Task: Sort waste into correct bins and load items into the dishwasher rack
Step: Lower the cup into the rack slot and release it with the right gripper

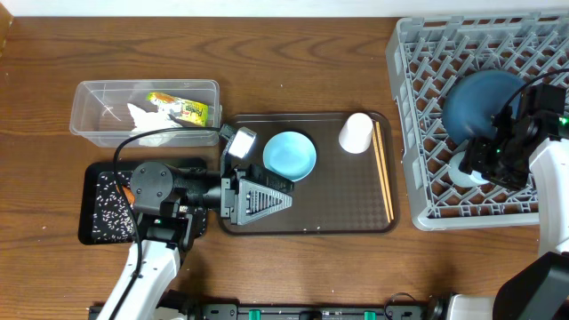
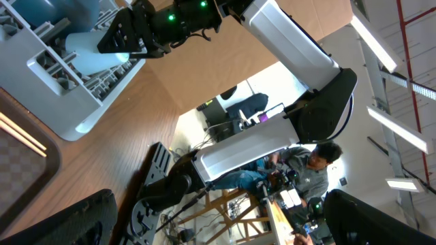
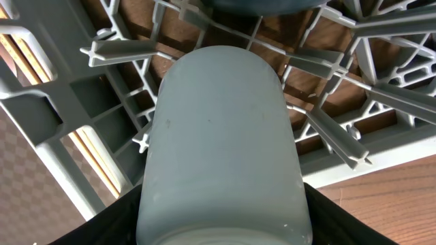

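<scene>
From above, the right gripper (image 1: pixel 476 164) reaches down into the near half of the grey rack (image 1: pixel 418 89). The pale cup (image 1: pixel 462 173) sits under it, just near of the upturned dark bowl (image 1: pixel 476 102), and only this arm is close to it. The left gripper (image 1: pixel 267 200) hovers over the brown tray (image 1: pixel 311 218), pointing right, just near of the light-blue bowl (image 1: pixel 289 154). The left wrist view shows its fingers (image 2: pixel 68 218) spread wide and empty. In the right wrist view the pale cup (image 3: pixel 221 150) runs lengthwise straight out between the fingers (image 3: pixel 116 218), which hug both its sides. Whether they pinch it or stand just clear, I cannot tell.
</scene>
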`<state>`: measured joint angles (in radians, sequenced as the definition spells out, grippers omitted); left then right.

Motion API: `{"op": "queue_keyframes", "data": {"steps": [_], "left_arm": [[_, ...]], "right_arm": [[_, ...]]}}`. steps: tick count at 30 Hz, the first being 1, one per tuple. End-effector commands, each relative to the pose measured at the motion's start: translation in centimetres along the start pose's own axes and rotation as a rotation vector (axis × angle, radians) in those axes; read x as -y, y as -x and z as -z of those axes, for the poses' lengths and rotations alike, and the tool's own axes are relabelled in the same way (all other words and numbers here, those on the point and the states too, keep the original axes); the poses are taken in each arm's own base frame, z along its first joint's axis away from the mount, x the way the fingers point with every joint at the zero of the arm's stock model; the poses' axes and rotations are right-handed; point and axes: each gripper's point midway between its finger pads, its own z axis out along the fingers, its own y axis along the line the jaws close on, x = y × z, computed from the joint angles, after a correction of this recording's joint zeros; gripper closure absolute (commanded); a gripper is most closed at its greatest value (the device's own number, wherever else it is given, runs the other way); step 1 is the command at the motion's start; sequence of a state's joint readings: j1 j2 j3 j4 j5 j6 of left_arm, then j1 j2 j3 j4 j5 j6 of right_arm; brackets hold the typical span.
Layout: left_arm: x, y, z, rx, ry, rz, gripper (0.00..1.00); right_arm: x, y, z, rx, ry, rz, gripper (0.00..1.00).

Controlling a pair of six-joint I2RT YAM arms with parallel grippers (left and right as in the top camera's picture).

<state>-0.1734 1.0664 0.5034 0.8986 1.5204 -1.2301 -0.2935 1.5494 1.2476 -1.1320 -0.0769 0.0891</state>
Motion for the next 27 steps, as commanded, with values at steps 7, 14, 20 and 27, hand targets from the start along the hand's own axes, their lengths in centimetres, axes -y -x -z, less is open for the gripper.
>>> {"op": "queue_keyframes", "data": {"steps": [7, 14, 20, 27], "left_arm": [[0.3, -0.2, 0.0, -0.017, -0.006, -0.023, 0.01], [0.3, -0.2, 0.0, -0.016, -0.006, -0.023, 0.01], [0.3, -0.2, 0.0, -0.017, -0.006, -0.023, 0.01], [0.3, -0.2, 0.0, -0.017, -0.006, -0.023, 0.01]], "right_arm": [[0.1, -0.2, -0.3, -0.012, 0.008, -0.019, 0.20], [-0.1, 0.3, 1.0, -0.003, 0.008, -0.017, 0.20], [-1.9, 0.6, 4.8, -0.001, 0.099, -0.013, 0.18], [-6.7, 0.4, 6.7, -0.016, 0.379, -0.009, 0.01]]}}
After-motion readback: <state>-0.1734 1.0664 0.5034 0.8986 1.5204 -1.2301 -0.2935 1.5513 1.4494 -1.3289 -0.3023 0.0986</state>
